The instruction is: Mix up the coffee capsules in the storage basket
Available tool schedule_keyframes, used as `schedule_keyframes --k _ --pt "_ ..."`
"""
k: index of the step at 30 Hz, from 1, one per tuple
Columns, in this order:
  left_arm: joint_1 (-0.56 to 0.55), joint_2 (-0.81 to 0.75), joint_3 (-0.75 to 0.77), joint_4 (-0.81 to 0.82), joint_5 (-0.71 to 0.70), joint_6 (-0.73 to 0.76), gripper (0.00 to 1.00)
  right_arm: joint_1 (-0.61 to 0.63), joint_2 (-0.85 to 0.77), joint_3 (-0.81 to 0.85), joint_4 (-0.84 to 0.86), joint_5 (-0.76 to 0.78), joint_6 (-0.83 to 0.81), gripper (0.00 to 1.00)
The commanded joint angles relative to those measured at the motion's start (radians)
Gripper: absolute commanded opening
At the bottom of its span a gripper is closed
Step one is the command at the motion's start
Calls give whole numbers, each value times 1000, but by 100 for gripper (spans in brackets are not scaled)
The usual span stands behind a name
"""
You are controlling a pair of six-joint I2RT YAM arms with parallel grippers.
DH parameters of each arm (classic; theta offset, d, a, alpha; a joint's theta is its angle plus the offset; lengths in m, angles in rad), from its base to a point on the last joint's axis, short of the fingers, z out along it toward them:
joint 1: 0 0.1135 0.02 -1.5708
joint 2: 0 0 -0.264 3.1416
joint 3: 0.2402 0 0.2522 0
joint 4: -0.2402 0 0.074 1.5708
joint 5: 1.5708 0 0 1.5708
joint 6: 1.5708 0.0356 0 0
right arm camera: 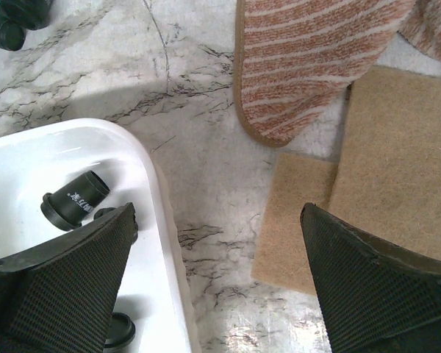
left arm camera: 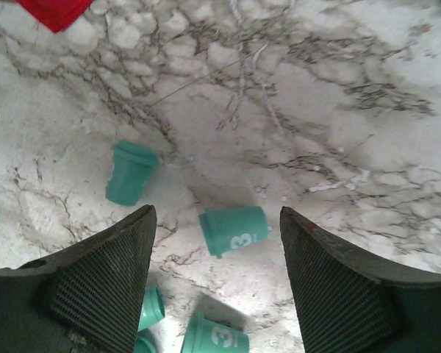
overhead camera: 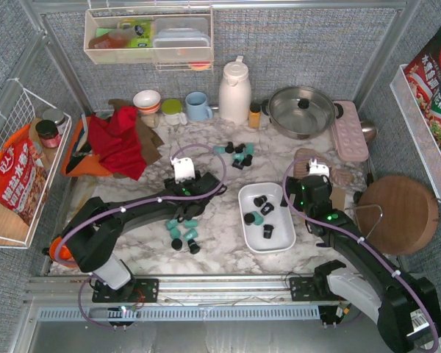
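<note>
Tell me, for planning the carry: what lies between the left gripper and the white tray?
Nothing: in the top view, only bare marble tabletop separates the left gripper from the tray.

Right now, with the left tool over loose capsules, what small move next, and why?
Probably lower the left tool around the teal capsule lying sideways between its open jaws. Only a few capsules are in the basket; many lie on the table.
</note>
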Motion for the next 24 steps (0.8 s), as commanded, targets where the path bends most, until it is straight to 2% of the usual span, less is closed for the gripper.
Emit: schedule_keyframes --k 1,4,9,18,24 --pt "38 8 -28 -26 68 -72 78 0 2 6 15 4 6 99" --pt "53 15 -47 -7 100 -81 86 0 -1 6 15 3 6 99" --pt "63 40 -59 37 144 -71 88 0 -2 6 14 2 7 99" --pt "94 80 -81 132 217 -47 87 0 -2 6 14 0 6 99" --pt "99 103 -76 172 229 -34 82 -1 -2 6 14 -3 6 99"
